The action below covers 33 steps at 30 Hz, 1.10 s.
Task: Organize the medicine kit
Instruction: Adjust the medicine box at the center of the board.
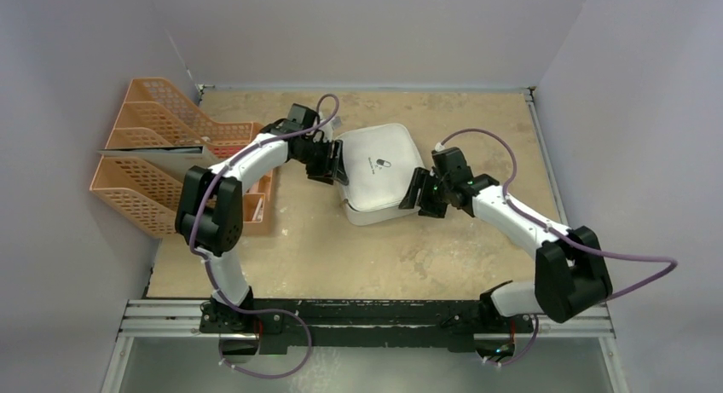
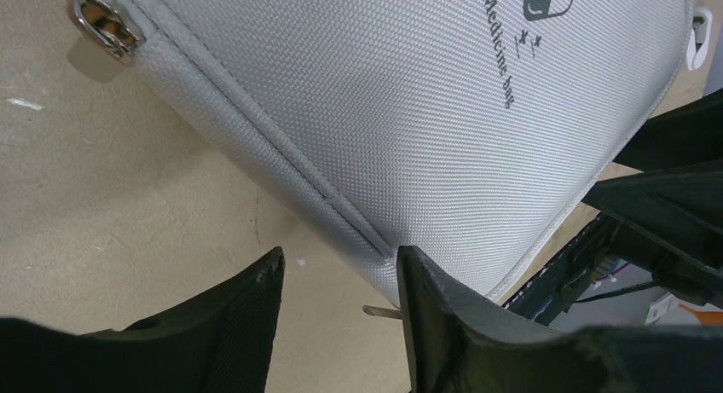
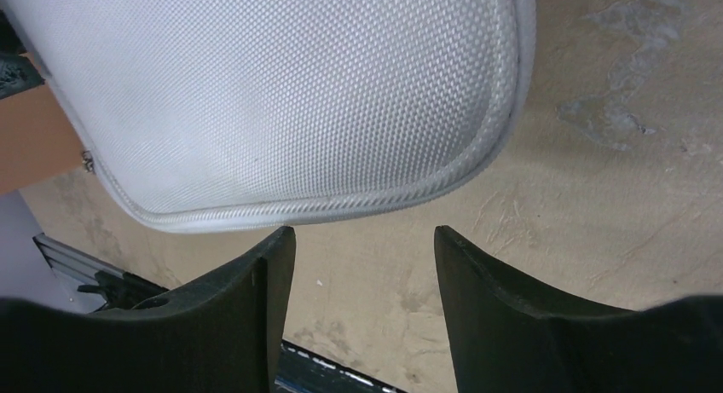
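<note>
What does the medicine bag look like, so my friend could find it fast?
Find the sandy-brown table; near its middle lies the medicine kit, a pale grey rounded-square case. Unlike the orange mesh trays at the left edge, it is soft woven fabric with a small dark pill logo on top.

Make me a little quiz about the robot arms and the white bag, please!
1. True or false: the medicine kit lies with its lid flipped open.
2. What stands at the left side of the table? A) orange mesh trays B) a blue bucket C) a stack of plates
3. Fill the gap: between the right gripper's fingers you see only the bare ____.
Key: 1 false, the lid is shut. 2 A. 3 table.
</note>
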Each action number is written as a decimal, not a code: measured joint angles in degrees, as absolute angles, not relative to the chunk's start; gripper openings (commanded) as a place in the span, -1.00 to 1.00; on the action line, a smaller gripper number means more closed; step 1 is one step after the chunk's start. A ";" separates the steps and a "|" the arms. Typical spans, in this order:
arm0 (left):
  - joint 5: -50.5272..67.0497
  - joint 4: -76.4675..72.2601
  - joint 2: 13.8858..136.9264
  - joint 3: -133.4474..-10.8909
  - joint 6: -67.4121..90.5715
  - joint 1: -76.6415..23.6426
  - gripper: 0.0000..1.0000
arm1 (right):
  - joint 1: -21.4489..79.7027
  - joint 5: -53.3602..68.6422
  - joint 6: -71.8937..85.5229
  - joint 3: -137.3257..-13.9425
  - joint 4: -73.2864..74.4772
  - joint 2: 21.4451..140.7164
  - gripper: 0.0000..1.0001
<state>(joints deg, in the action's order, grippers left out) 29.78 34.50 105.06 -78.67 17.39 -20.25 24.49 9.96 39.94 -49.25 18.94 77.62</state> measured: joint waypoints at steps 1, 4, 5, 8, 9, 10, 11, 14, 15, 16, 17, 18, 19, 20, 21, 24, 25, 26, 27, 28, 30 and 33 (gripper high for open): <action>29.80 34.59 105.25 -78.67 17.41 -20.25 -0.27 | 24.49 9.96 39.94 -49.25 18.59 78.48 0.26; 29.87 34.76 105.58 -78.70 17.47 -20.25 -0.60 | 24.49 9.65 39.88 -49.23 17.58 80.49 0.26; 30.22 34.85 105.65 -78.81 17.50 -20.23 -0.69 | 24.49 9.58 39.70 -49.23 17.30 81.10 0.26; 30.87 34.81 105.67 -79.33 17.58 -20.25 -0.90 | 24.47 8.99 38.68 -49.28 16.78 82.61 0.25; 30.89 34.79 105.67 -79.42 17.63 -20.21 -0.95 | 24.34 8.64 38.28 -49.52 16.80 83.29 0.24; 30.96 34.74 105.67 -79.42 17.80 -20.12 -1.00 | 24.16 8.54 37.74 -49.87 16.82 84.07 0.24; 31.09 34.63 105.67 -79.42 17.98 -19.99 -1.00 | 23.81 8.54 37.12 -50.41 16.91 84.93 0.23; 31.38 33.95 105.65 -79.42 18.57 -19.81 -1.00 | 22.31 8.45 35.29 -52.60 17.08 87.13 0.23; 31.53 33.80 105.62 -79.42 18.83 -19.77 -1.00 | 21.58 8.21 34.54 -53.54 17.17 87.85 0.23; 31.77 33.76 105.62 -79.40 19.07 -19.73 -1.00 | 20.80 7.88 33.74 -54.50 17.28 88.40 0.23; 32.14 33.69 105.62 -79.35 19.33 -19.66 -1.00 | 20.08 7.29 32.93 -55.55 17.43 88.82 0.23; 32.71 33.54 105.62 -79.24 19.62 -19.66 -1.00 | 19.55 6.90 32.25 -56.38 17.61 88.95 0.23; 33.17 33.43 105.60 -79.15 20.03 -19.64 -1.00 | 19.00 6.48 31.42 -57.39 17.78 88.99 0.23; 33.85 32.88 105.49 -78.81 20.47 -19.64 -0.98 | 18.55 5.91 30.50 -58.43 18.02 88.88 0.23; 34.59 32.05 105.25 -78.13 21.06 -19.64 -0.94 | 18.22 5.37 29.71 -59.44 18.20 88.86 0.23; 36.84 29.58 103.88 -75.50 23.38 -19.64 -0.78 | 17.74 3.46 27.31 -62.70 19.18 88.73 0.26; 37.54 29.12 103.42 -74.96 24.03 -19.64 -0.70 | 17.72 3.16 26.85 -63.22 19.38 88.49 0.29; 38.28 28.69 102.78 -74.56 24.93 -19.64 -0.61 | 17.72 2.52 26.37 -63.44 19.38 87.90 0.34; 38.65 28.49 102.26 -74.54 25.23 -19.64 -0.54 | 17.72 2.24 26.15 -63.40 19.59 86.96 0.39; 38.74 28.18 101.73 -74.54 25.45 -19.64 -0.48 | 17.76 1.98 26.17 -63.09 19.79 85.80 0.46; 38.50 28.18 100.44 -74.87 25.43 -19.64 -0.40 | 18.00 2.00 26.89 -61.69 19.68 82.83 0.65; 37.26 28.62 99.46 -76.16 24.82 -19.62 -0.32 | 19.25 2.04 28.69 -59.16 19.79 78.46 0.79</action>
<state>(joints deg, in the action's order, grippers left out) 37.26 28.62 99.46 -76.16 24.82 -19.62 19.25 2.04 28.69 -59.16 19.79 78.46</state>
